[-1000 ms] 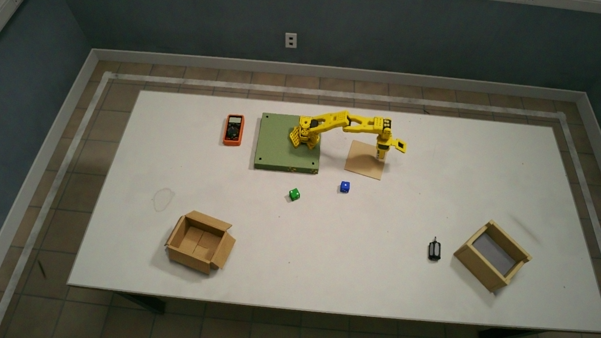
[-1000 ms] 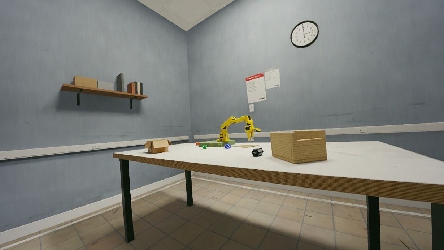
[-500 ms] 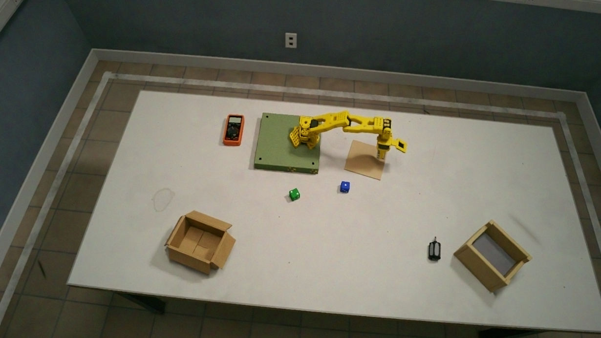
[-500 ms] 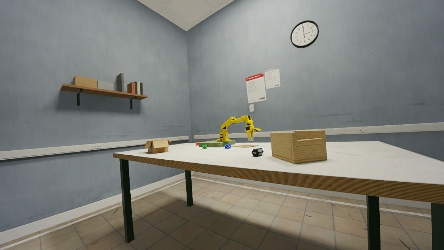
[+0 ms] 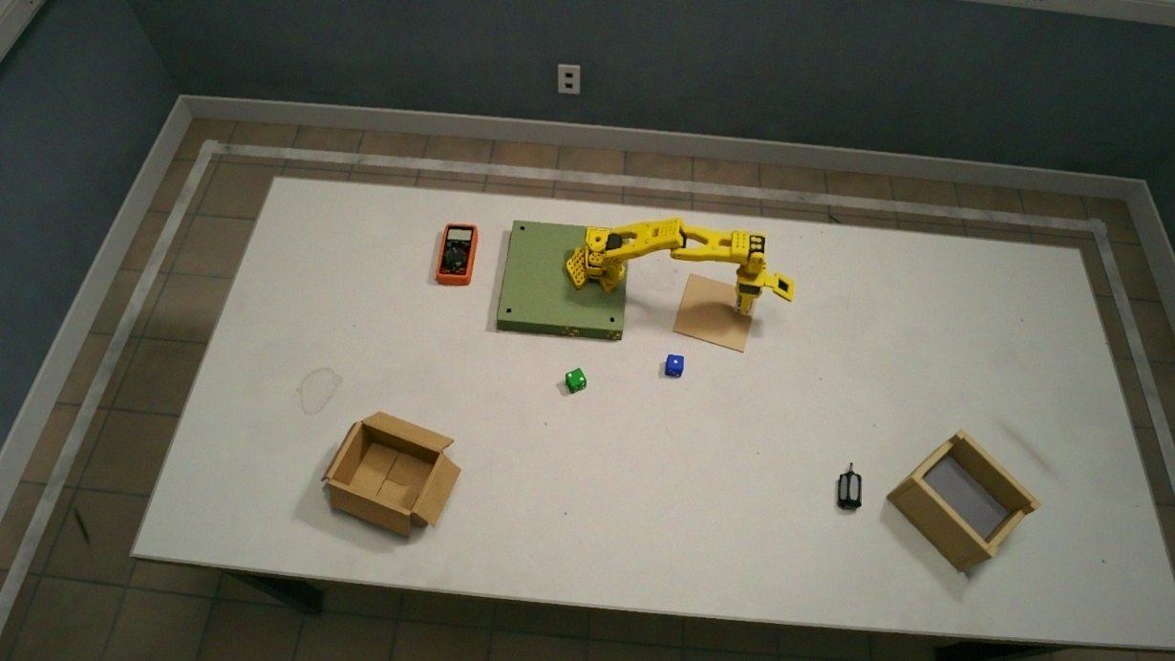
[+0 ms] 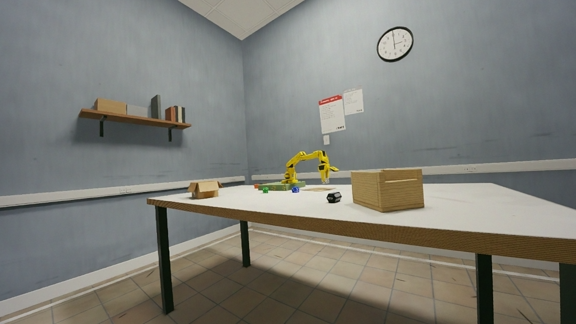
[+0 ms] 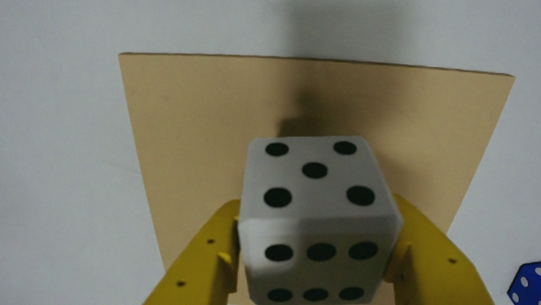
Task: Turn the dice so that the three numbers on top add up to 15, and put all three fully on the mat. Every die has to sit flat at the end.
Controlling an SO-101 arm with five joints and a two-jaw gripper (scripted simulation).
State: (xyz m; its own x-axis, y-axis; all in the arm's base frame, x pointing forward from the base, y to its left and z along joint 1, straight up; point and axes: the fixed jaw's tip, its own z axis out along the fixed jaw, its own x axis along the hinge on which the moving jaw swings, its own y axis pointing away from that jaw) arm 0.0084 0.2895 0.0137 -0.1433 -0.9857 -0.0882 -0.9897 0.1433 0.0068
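My gripper [image 5: 743, 309] [image 6: 324, 177] [image 7: 318, 260] is shut on a white die [image 7: 317, 212] with black pips and holds it just above the tan mat [image 5: 706, 316] [image 6: 318, 188] [image 7: 185, 132]. In the wrist view the die shows a five on one face and a six on the face nearer the camera. A green die [image 5: 575, 379] [image 6: 265, 190] and a blue die [image 5: 673, 365] [image 6: 295, 189] [image 7: 526, 282] lie on the white table in front of the mat, off it.
The arm stands on a green base board [image 5: 542, 287]. An orange multimeter [image 5: 457, 253] lies to its left. An open cardboard box [image 5: 391, 472] stands front left, a wooden box [image 5: 961, 498] front right, with a small black object [image 5: 849, 488] beside it.
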